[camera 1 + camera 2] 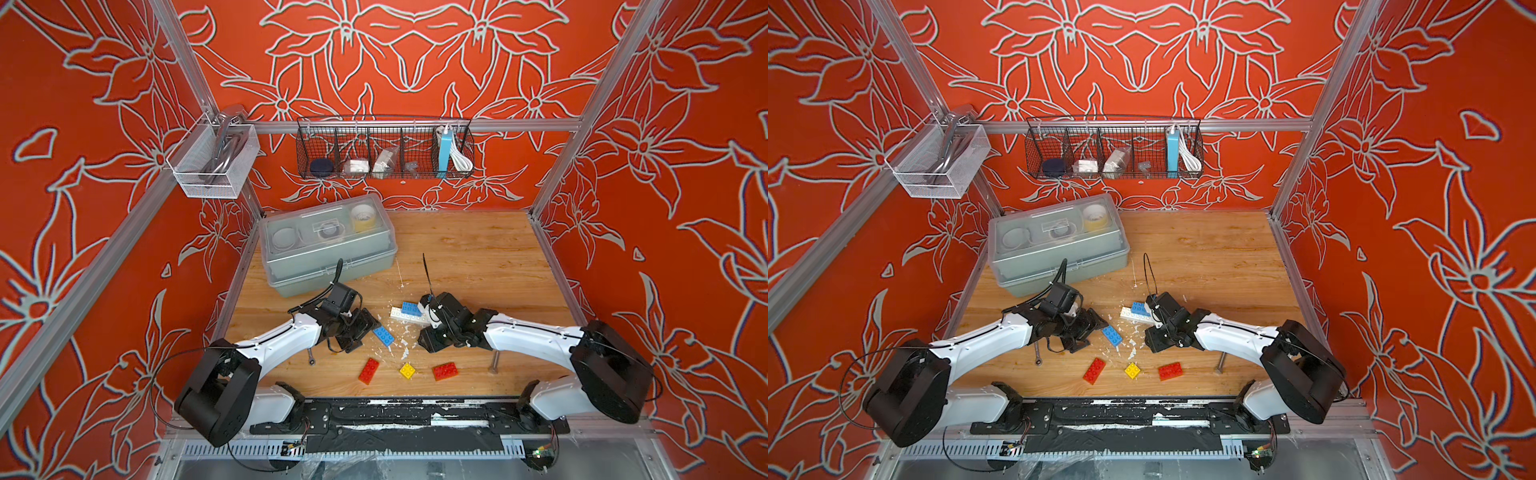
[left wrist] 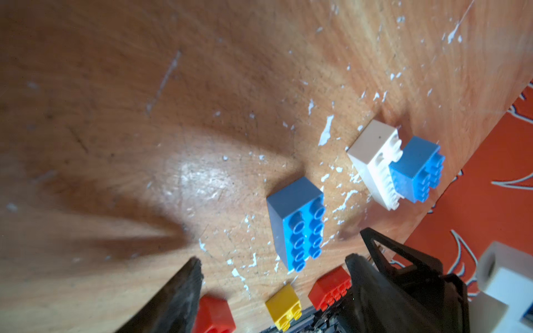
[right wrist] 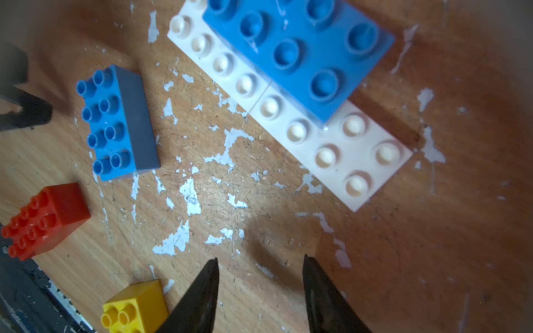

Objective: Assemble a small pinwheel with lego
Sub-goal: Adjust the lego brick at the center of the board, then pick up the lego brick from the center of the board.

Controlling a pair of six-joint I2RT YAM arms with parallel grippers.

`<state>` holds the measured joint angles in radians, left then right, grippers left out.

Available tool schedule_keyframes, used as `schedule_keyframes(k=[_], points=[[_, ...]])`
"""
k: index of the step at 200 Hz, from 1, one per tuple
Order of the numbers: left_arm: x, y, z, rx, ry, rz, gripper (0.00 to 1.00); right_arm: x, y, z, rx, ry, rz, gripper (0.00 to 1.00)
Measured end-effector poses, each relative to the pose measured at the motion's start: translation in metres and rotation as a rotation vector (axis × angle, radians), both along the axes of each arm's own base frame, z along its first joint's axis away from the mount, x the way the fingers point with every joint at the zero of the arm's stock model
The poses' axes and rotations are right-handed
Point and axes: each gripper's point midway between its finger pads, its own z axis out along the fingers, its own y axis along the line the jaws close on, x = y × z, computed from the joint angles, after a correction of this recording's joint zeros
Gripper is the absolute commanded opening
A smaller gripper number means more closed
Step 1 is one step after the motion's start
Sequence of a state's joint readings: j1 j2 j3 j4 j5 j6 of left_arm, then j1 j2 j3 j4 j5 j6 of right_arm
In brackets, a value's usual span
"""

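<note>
The pinwheel stands as two white bricks (image 1: 402,319) (image 3: 346,152) end to end, with one blue brick (image 1: 410,308) (image 3: 297,49) pressed on top. A loose blue brick (image 1: 383,336) (image 2: 300,222) lies between the arms. My left gripper (image 1: 365,331) (image 2: 274,268) is open just short of it, jaws empty. My right gripper (image 1: 419,330) (image 3: 259,261) is open over bare wood beside the white bricks. Two red bricks (image 1: 369,370) (image 1: 445,371) and a yellow square (image 1: 407,370) lie near the front edge.
A grey lidded toolbox (image 1: 328,245) sits at the back left. A metal bolt (image 1: 494,361) stands under the right arm and a small wrench (image 1: 311,357) lies under the left. White paint flakes dot the wood. A wire basket (image 1: 384,149) hangs on the back wall.
</note>
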<state>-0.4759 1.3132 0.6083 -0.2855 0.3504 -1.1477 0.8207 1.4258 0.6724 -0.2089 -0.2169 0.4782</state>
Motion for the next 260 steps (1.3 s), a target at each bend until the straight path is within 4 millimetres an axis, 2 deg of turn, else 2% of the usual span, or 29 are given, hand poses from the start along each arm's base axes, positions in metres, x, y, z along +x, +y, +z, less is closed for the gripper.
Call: schedule_keyframes(k=[25, 77, 112, 131, 180, 217, 243, 260], points=[[0.005, -0.004, -0.005, 0.018, 0.015, 0.017, 0.72, 0.017, -0.001, 0.005, 0.045, -0.018, -0.036, 0.49], [0.013, -0.009, -0.009, 0.082, 0.003, 0.029, 0.66, 0.042, -0.010, -0.001, 0.036, -0.010, -0.072, 0.48], [0.018, -0.009, -0.009, 0.106, -0.013, 0.035, 0.65, 0.054, -0.006, 0.008, 0.038, -0.042, -0.053, 0.48], [0.017, -0.010, -0.015, 0.120, 0.008, 0.039, 0.60, 0.061, -0.002, 0.015, 0.044, -0.063, -0.042, 0.48], [0.022, -0.015, -0.018, 0.114, 0.052, 0.083, 0.59, 0.050, -0.010, 0.017, 0.046, -0.070, -0.038, 0.47], [0.025, -0.022, -0.021, 0.112, 0.113, 0.098, 0.45, 0.044, -0.017, 0.025, 0.055, -0.091, -0.037, 0.47], [0.026, -0.028, -0.023, 0.120, 0.152, 0.086, 0.45, 0.044, -0.019, 0.036, 0.065, -0.120, -0.035, 0.47], [0.025, -0.028, -0.023, 0.126, 0.163, 0.084, 0.48, 0.044, -0.020, 0.040, 0.068, -0.138, -0.034, 0.47]])
